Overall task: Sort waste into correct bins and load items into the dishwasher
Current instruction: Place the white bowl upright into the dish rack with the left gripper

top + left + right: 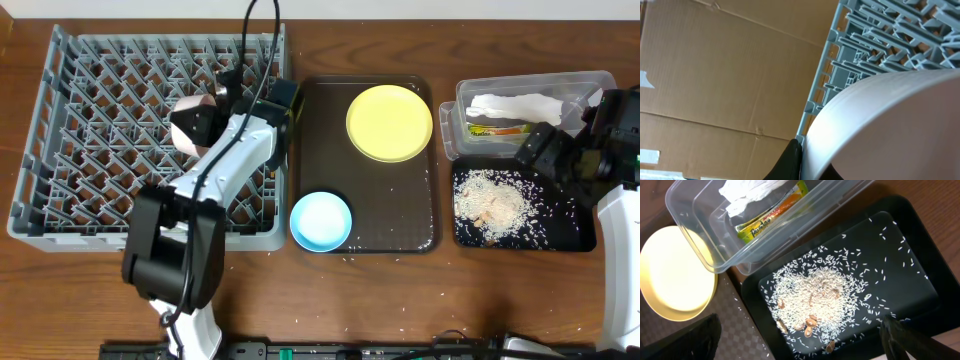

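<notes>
Overhead: loading step, round white bowl (193, 126) over large grey plastic peg rack (90, 130), upper left.
Left hand (214, 104) clamped on bowl; right hand (548, 152) spread, empty. Next: seat bowl between pegs, release.

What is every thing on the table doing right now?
Round yellow plate: empty, flat on the dark brown serving tray.
Light blue bowl: upright, empty, at that tray's corner.
White bowl: gripped by the shut left gripper over the grey plastic dish rack.
Clear plastic tub: holds crumpled white napkin and green-and-yellow sachet.
Glossy black tray: holds rice and scraps.
Right gripper: open, empty, above it.
</notes>
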You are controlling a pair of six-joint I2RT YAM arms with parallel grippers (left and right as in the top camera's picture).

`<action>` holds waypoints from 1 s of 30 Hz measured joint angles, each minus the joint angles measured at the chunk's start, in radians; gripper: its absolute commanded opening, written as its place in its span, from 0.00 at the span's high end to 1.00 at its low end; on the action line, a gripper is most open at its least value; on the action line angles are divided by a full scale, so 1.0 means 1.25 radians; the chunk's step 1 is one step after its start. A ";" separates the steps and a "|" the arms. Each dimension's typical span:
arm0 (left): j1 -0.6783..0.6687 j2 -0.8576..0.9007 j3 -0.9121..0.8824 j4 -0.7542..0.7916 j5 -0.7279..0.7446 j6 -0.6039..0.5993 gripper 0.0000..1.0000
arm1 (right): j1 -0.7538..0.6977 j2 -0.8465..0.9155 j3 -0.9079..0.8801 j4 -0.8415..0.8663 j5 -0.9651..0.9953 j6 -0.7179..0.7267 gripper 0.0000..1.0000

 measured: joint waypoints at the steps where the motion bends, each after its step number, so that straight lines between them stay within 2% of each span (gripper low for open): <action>1: 0.000 0.008 0.000 0.000 -0.001 0.000 0.93 | 0.000 0.000 0.000 0.000 0.000 0.000 0.01; 8: -0.003 0.028 0.000 -0.001 0.027 -0.007 0.92 | 0.000 0.000 0.000 0.000 0.000 0.000 0.01; 11: -0.014 0.028 0.000 0.000 0.029 -0.013 0.85 | 0.000 0.000 0.000 0.000 0.000 0.000 0.01; 13: -0.031 0.029 0.000 0.000 0.039 -0.017 0.83 | 0.000 0.000 0.000 0.000 0.000 0.000 0.01; 16: -0.061 0.029 0.000 0.000 0.056 -0.019 0.66 | 0.000 0.000 0.000 0.000 0.000 0.000 0.01; 19: -0.094 0.029 0.000 0.001 0.076 -0.020 0.55 | 0.000 0.000 0.000 0.000 0.000 0.000 0.01; 23: -0.134 0.029 0.000 0.000 0.138 -0.018 0.55 | 0.000 0.000 0.000 0.000 0.000 0.000 0.01; 30: -0.173 -0.005 0.021 0.013 0.374 -0.018 0.55 | 0.000 0.000 0.000 0.000 0.000 0.000 0.01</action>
